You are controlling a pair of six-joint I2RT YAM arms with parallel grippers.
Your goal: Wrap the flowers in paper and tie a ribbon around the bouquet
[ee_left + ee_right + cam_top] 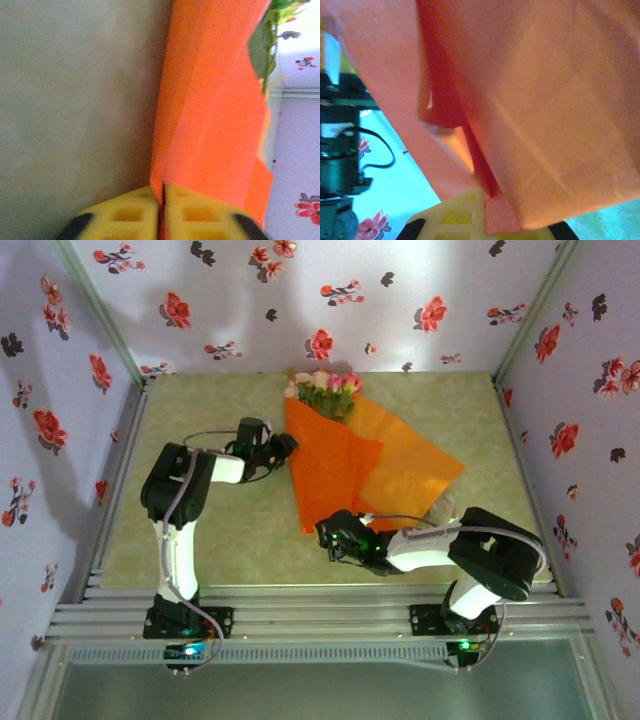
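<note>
Flowers point(322, 383) lie blooms toward the far edge of the table point(200, 530), the paper point(340, 465) half folded over their stems; we judge wrapping midway and tying undone, our left gripper point(284, 446) and right gripper point(327, 533) each pinching a paper edge

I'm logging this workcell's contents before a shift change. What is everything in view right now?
thin bright orange paper sheet: one, orange, folded over the flowers mid-table.
small roses: a few, pink, cream, white, at the paper's far end.
flat table: one, pale green, underneath.
flower-printed walls: three, pale with red prints, around the table.
left gripper: one, yellow pads, pinching the paper's left edge.
right gripper: one, yellow pads, shut on the paper's near tip.
</note>
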